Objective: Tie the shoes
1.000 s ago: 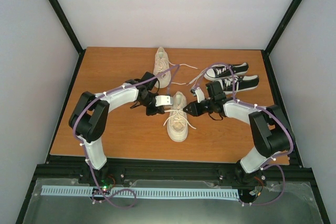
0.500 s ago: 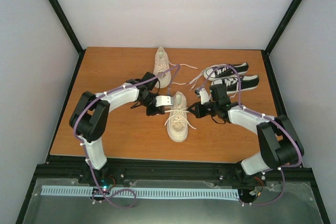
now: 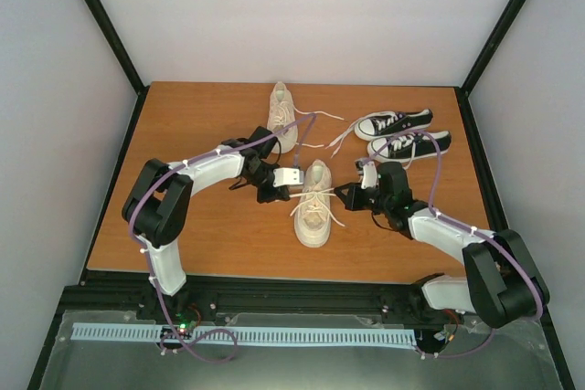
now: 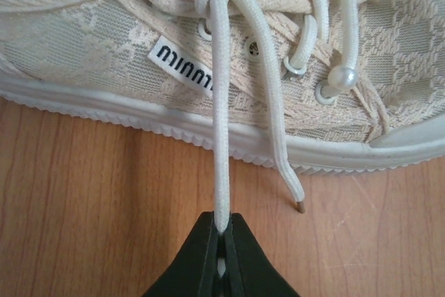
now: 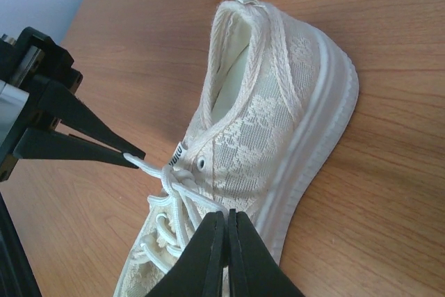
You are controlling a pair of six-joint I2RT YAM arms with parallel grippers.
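The near cream shoe (image 3: 313, 205) lies mid-table, and fills the left wrist view (image 4: 139, 53) and the right wrist view (image 5: 278, 102). The second cream shoe (image 3: 283, 116) lies behind it. My left gripper (image 3: 294, 189) is at the near shoe's left side, shut on a white lace (image 4: 221, 137) drawn taut from the knot (image 5: 174, 180). My right gripper (image 3: 341, 193) is at the shoe's right side, shut on the other lace strand (image 5: 201, 201). A loose lace end (image 4: 292, 186) hangs over the sole.
Two black sneakers (image 3: 395, 123) (image 3: 409, 145) lie at the back right, close behind my right arm. Loose white laces (image 3: 340, 139) trail between them and the far cream shoe. The table's wooden top (image 3: 210, 226) shows on the left.
My right arm has swung its elbow down and to the right, and its gripper has drawn slightly away from the shoe. My left gripper has shifted a little to the right.
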